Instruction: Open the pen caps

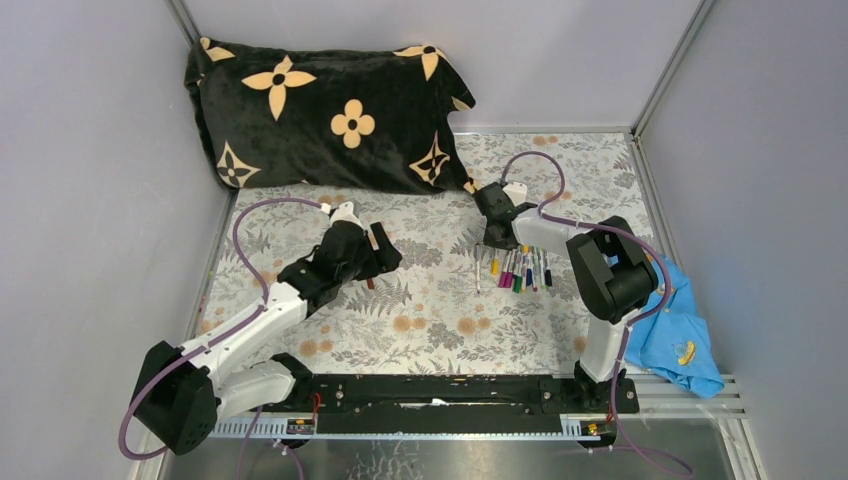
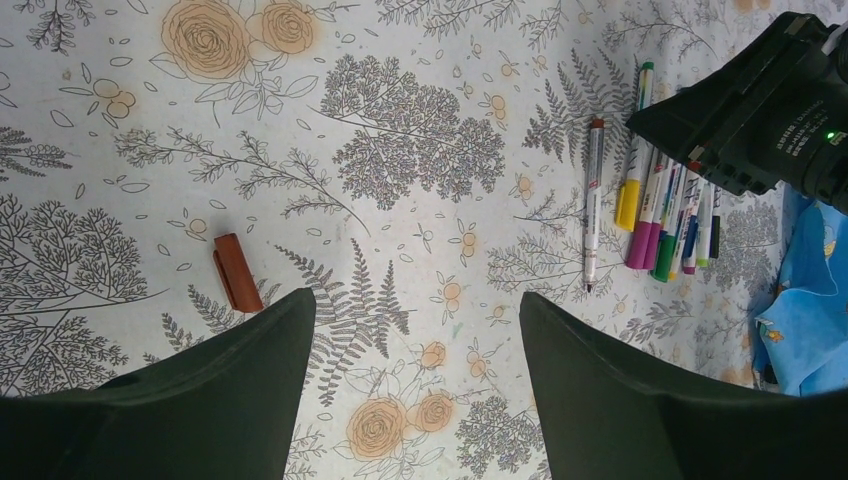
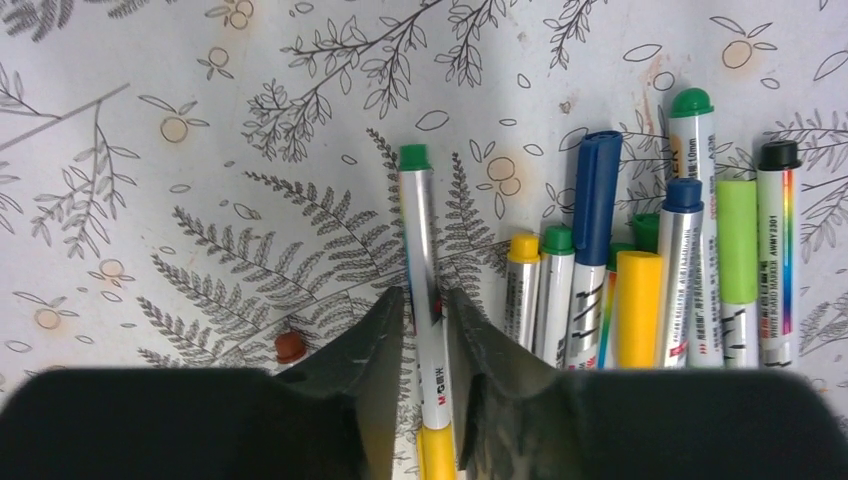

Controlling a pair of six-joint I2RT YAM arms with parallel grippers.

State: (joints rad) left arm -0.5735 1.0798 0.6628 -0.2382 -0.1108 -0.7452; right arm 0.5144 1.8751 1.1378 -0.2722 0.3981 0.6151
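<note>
**(a)** The right claw (image 3: 425, 300) is clamped on the green-ended pen (image 3: 418, 220). Its fingers (image 3: 385, 360) press against either side of the silver barrel. The pen lies flat on the bench (image 3: 150, 150), and its yellow cap (image 3: 436, 455) shows between the fingers at the wrist end. This pen sits at the edge of the row, slightly apart from the other pens (image 3: 640, 290). Those lie side by side, touching or nearly so, with caps and ends in yellow, green, blue, light green and black. A small red-brown end (image 3: 290, 346) shows just beside the outer face of one finger. This view does not show what it belongs to.

**(b)** The left claw (image 2: 415, 300) has its jaws wide apart and holds nothing. It hangs over the floral bench cover, well apart from the row. A loose red-brown cap (image 2: 237, 272) lies on the bench just beside one of its fingers. Farther out, a lone pen (image 2: 593, 190) with a red end lies between that cap and the row, near the row.

**(c)** In the top view, the row lies right of centre on the bench. A black pillow (image 1: 320, 110) with tan flower shapes rests at the far edge, and a blue cloth (image 1: 680, 330) lies at the right edge.
</note>
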